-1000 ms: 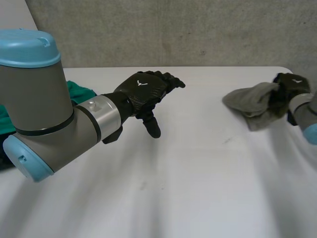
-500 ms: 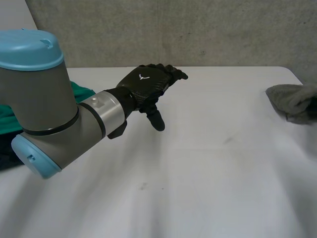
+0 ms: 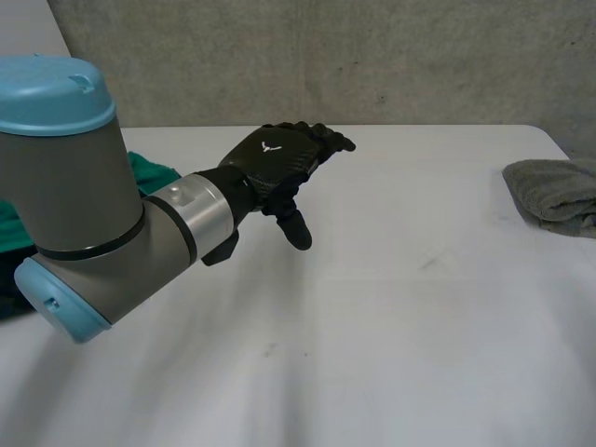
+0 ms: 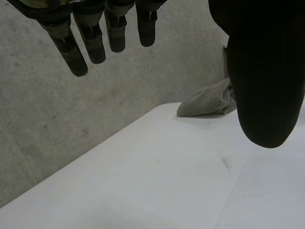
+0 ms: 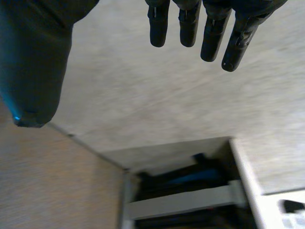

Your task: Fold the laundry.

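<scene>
A folded grey cloth [image 3: 559, 191] lies at the table's right edge, with nothing touching it. It lies well beyond the fingertips in the left wrist view, as a grey cloth [image 4: 205, 102] near the wall. My left hand [image 3: 275, 163] hovers open above the table's middle left, its fingers [image 4: 95, 38] straight and its thumb apart, holding nothing. A green cloth [image 3: 149, 172] lies at the far left, partly hidden behind my left arm. My right hand [image 5: 189, 26] is open with straight fingers and empty, facing away from the table toward a wall and floor.
The white table [image 3: 372, 326] ends at a grey concrete wall [image 3: 372, 56] behind. In the right wrist view a dark, box-like unit [image 5: 190, 191] stands on the floor by the wall.
My right hand has let go of the grey cloth and drawn off to the right, out of the head view. The cloth now lies at the right edge. My left hand has barely moved.
</scene>
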{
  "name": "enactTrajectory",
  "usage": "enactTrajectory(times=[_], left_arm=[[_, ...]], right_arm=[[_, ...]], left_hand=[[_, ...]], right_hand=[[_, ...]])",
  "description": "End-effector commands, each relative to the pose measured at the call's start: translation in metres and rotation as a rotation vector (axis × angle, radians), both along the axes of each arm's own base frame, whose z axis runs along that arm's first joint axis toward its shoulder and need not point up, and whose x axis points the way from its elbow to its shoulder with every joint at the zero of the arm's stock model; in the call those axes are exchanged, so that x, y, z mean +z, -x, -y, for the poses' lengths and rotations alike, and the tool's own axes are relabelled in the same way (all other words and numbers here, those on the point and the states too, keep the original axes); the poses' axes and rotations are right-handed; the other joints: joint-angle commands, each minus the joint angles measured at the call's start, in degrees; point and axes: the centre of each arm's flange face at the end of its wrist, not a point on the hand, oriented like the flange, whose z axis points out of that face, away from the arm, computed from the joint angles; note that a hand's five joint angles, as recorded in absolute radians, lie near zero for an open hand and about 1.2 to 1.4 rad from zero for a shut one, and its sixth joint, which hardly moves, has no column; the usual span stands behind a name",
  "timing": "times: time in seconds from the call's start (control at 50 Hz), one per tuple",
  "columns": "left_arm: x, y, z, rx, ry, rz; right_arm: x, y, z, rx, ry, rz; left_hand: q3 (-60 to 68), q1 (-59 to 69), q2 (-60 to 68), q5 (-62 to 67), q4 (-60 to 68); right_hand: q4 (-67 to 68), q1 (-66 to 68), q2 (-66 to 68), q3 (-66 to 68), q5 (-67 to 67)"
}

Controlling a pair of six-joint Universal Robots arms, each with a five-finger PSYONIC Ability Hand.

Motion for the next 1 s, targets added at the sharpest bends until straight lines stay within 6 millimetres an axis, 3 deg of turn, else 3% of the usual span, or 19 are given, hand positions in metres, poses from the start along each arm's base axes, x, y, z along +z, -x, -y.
enactTrajectory(times=[0.02, 0.04, 0.06, 0.12, 0.18, 0.24, 0.26, 0.28, 0.34, 0.36, 0.44, 0.54, 0.64, 0.72, 0.78, 0.8, 0.84, 0.94, 1.0], left_arm=[[0.011, -0.012, 0.006, 0.045, 0.024, -0.015], [0.013, -0.016, 0.01, 0.062, 0.029, -0.016], [0.015, -0.02, 0.013, 0.08, 0.038, -0.021], [0.021, -0.037, 0.032, 0.165, 0.074, -0.035], [0.027, -0.056, 0.054, 0.255, 0.132, -0.055], [0.03, -0.074, 0.075, 0.328, 0.178, -0.064], [0.03, -0.087, 0.087, 0.369, 0.193, -0.061], [0.03, -0.094, 0.094, 0.391, 0.202, -0.057], [0.023, -0.127, 0.123, 0.488, 0.219, -0.021], [0.019, -0.136, 0.13, 0.512, 0.219, -0.003], [-0.017, -0.176, 0.165, 0.606, 0.199, 0.136], [-0.062, -0.211, 0.191, 0.647, 0.203, 0.36], [-0.106, -0.24, 0.21, 0.658, 0.195, 0.55], [-0.12, -0.249, 0.219, 0.668, 0.177, 0.564], [-0.126, -0.248, 0.222, 0.665, 0.17, 0.559], [-0.128, -0.246, 0.223, 0.663, 0.168, 0.552], [-0.128, -0.243, 0.223, 0.66, 0.169, 0.541], [-0.114, -0.23, 0.226, 0.694, 0.229, 0.492], [-0.083, -0.204, 0.217, 0.717, 0.3, 0.428]], right_arm=[[0.067, -0.046, -0.004, 0.101, 0.229, 0.126], [0.073, -0.063, -0.007, 0.143, 0.242, 0.162], [0.083, -0.093, -0.013, 0.233, 0.258, 0.235], [0.088, -0.141, -0.032, 0.39, 0.227, 0.384], [0.086, -0.17, -0.05, 0.492, 0.179, 0.464], [0.09, -0.216, -0.084, 0.647, 0.138, 0.519], [0.088, -0.23, -0.094, 0.691, 0.121, 0.524], [0.085, -0.258, -0.116, 0.777, 0.092, 0.531], [0.072, -0.289, -0.144, 0.866, 0.042, 0.532], [0.06, -0.306, -0.162, 0.909, 0.0, 0.531], [0.03, -0.334, -0.204, 0.984, -0.123, 0.516], [0.002, -0.348, -0.24, 1.038, -0.234, 0.462], [-0.012, -0.348, -0.251, 1.043, -0.285, 0.451], [-0.017, -0.346, -0.253, 1.037, -0.295, 0.448], [-0.02, -0.344, -0.252, 1.03, -0.299, 0.45], [-0.021, -0.344, -0.253, 1.028, -0.301, 0.45], [-0.024, -0.343, -0.255, 1.027, -0.312, 0.452], [-0.027, -0.341, -0.257, 1.019, -0.323, 0.455], [-0.027, -0.34, -0.257, 1.016, -0.316, 0.453]], left_hand=[[-0.34, 1.13, 0.23, -0.82, 0.14], [-0.34, 1.13, 0.22, -0.83, 0.13], [-0.34, 1.13, 0.22, -0.83, 0.13], [-0.34, 1.13, 0.22, -0.83, 0.13], [-0.34, 1.13, 0.22, -0.83, 0.13], [-0.34, 1.13, 0.23, -0.83, 0.13], [-0.34, 1.13, 0.22, -0.83, 0.13], [-0.17, 1.29, 0.39, -0.66, 0.3], [-0.34, 1.13, 0.22, -0.83, 0.13], [-0.34, 1.13, 0.22, -0.83, 0.13], [-0.34, 1.13, 0.22, -0.83, 0.13], [-1.01, 0.45, -0.45, -1.5, -0.54], [0.33, 1.79, 0.89, -0.16, 0.8], [10.36, 11.82, 10.92, 9.87, 10.83], [28.02, 29.48, 28.58, 27.53, 28.49], [46.57, 48.04, 47.14, 46.08, 47.04], [65.17, 66.63, 65.73, 64.68, 65.64], [67.76, 69.23, 68.33, 67.28, 68.24], [67.76, 69.23, 68.33, 67.28, 68.24]], right_hand=[[-3.5, -1.57, -2.71, -2.38, -3.35], [-3.5, -1.57, -2.71, -2.38, -3.35], [-3.5, -1.57, -2.71, -2.38, -3.35], [-3.5, -1.57, -2.71, -2.38, -3.35], [-3.5, -1.57, -2.71, -2.38, -3.35], [-3.5, -1.57, -2.71, -2.38, -3.35], [-3.5, -1.57, -2.71, -2.38, -3.35], [-3.5, -1.57, -2.71, -2.38, -3.35], [-3.5, -1.57, -2.71, -2.38, -3.35], [-3.5, -1.57, -2.71, -2.38, -3.35], [-3.5, -1.57, -2.71, -2.38, -3.35], [-3.5, -1.57, -2.71, -2.38, -3.35], [-3.5, -1.57, -2.71, -2.38, -3.35], [-3.5, -1.57, -2.71, -2.38, -3.35], [-3.5, -1.57, -2.71, -2.38, -3.35], [-3.5, -1.57, -2.71, -2.38, -3.35], [-3.5, -1.57, -2.71, -2.38, -3.35], [-3.5, -1.57, -2.71, -2.38, -3.35], [-3.5, -1.57, -2.71, -2.38, -3.35]])
